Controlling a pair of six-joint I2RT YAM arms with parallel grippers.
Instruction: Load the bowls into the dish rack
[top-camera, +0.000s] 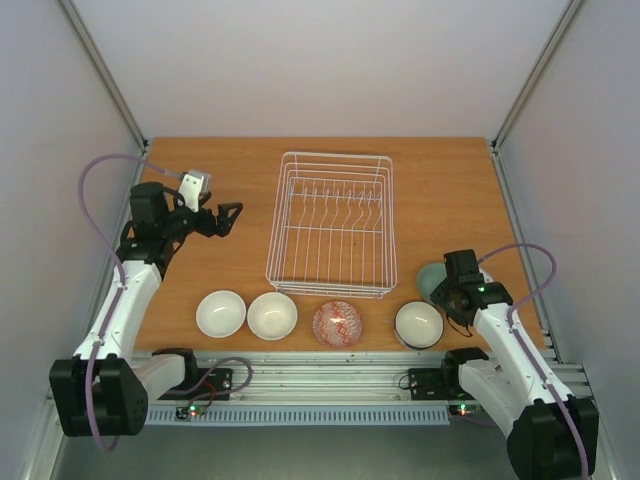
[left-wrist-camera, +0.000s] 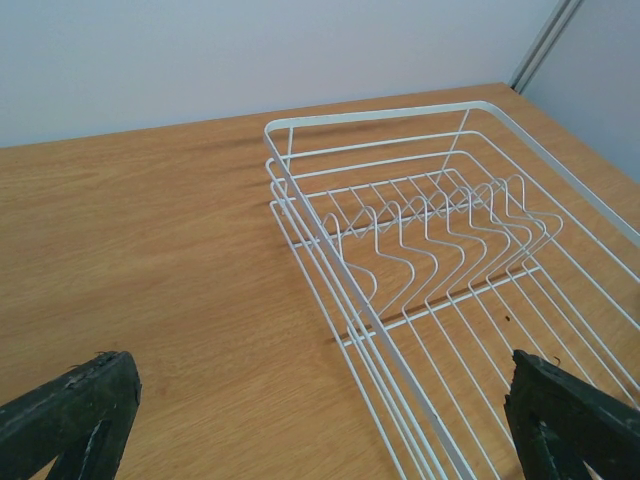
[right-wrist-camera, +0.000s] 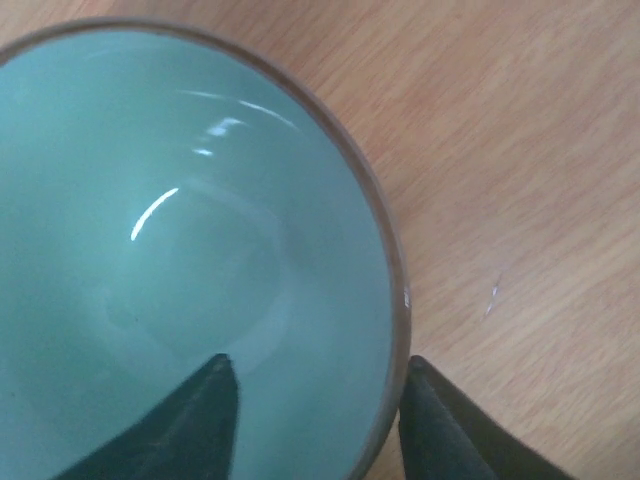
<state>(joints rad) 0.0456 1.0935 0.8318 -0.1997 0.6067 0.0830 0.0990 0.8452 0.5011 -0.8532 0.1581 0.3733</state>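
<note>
The white wire dish rack (top-camera: 337, 155) stands empty in the middle of the wooden table. Several bowls sit in a row along the near edge: two white bowls (top-camera: 221, 313) (top-camera: 272, 315), a red patterned bowl (top-camera: 338, 323) and a dark-rimmed white bowl (top-camera: 419, 324). A teal bowl (top-camera: 430, 277) sits to the right of the rack. My right gripper (top-camera: 447, 290) is closing and straddles the teal bowl's (right-wrist-camera: 200, 250) rim, one finger inside and one outside (right-wrist-camera: 318, 365). My left gripper (top-camera: 232, 217) is open and empty beside the rack's left wall (left-wrist-camera: 374, 329).
The wooden table (top-camera: 220, 180) is closed in by white walls at the back and sides. A metal rail (top-camera: 330, 360) runs along the near edge, just in front of the row of bowls.
</note>
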